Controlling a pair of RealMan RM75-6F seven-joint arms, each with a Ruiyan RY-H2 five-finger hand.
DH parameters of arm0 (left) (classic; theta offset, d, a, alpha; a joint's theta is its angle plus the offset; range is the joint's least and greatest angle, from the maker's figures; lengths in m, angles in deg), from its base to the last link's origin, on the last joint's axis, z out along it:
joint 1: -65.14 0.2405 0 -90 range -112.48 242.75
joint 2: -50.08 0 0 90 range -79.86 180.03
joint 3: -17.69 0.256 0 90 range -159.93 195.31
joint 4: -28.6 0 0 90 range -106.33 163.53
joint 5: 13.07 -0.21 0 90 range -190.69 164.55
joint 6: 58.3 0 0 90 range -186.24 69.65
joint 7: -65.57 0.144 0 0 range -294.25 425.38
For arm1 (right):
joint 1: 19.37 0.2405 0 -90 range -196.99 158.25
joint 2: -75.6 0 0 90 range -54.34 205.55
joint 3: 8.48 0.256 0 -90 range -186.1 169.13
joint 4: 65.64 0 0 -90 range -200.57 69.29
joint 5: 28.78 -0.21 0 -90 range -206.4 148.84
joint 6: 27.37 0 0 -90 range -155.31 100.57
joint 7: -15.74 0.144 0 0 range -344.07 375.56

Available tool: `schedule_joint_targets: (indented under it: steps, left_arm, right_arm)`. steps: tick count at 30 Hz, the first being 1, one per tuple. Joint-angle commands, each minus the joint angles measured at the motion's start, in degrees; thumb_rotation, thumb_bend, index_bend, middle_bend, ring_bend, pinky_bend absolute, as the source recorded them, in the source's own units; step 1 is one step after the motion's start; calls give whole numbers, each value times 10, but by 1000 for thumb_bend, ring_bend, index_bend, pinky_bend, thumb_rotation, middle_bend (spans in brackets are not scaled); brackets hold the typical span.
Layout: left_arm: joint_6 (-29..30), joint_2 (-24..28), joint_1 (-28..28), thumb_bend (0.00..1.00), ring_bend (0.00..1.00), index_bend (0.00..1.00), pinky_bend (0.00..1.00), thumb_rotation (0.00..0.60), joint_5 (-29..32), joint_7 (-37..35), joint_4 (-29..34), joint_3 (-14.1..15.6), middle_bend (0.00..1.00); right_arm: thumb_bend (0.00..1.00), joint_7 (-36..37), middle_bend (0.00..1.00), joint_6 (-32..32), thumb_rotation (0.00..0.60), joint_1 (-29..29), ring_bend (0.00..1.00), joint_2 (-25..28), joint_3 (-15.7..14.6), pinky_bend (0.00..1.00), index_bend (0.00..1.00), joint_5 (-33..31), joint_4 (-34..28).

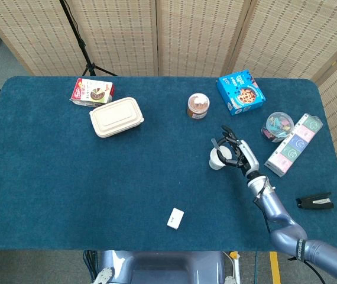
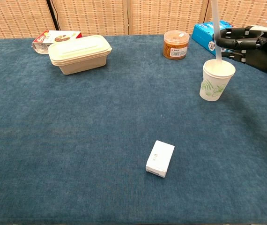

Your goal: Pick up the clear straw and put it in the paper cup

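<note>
Right arm (image 1: 278,216) is extended from lower right, forearm angled up-left toward the wrist. Right hand (image 1: 237,154) is held level, dark fingers (image 2: 234,43) reaching leftward and pinched on the clear straw (image 2: 214,28), which is kept upright at the fingertips. Left arm and hand are not seen, save for a dark fingertip at the left edge of the head view.
</note>
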Motion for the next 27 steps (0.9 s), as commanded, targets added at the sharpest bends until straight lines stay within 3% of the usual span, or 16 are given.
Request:
schedule_joint_targets:
  steps: [1, 6, 17, 27]
  left_arm:
    - [-1, 0, 0, 0, 0, 0, 0, 600, 0, 0, 0, 0, 0]
    - [-1, 0, 0, 0, 0, 0, 0, 600, 2, -2, -1, -1, 0]
    - [1, 1, 0, 0, 0, 0, 0, 600, 0, -5, -2, 1, 0]
    - [1, 1, 0, 0, 0, 0, 0, 600, -1, -6, -3, 1, 0]
  right_arm:
    - [551, 5, 0, -2, 600, 4, 0, -7, -8, 0, 583, 0, 10]
    - [551, 17, 0, -12, 600, 9, 0, -14, -19, 0, 559, 9, 21]
    - [541, 46, 0, -42, 600, 15, 0, -16, -42, 0, 337, 37, 38]
    - [537, 44, 0, -72, 600, 16, 0, -6, -45, 0, 322, 36, 33]
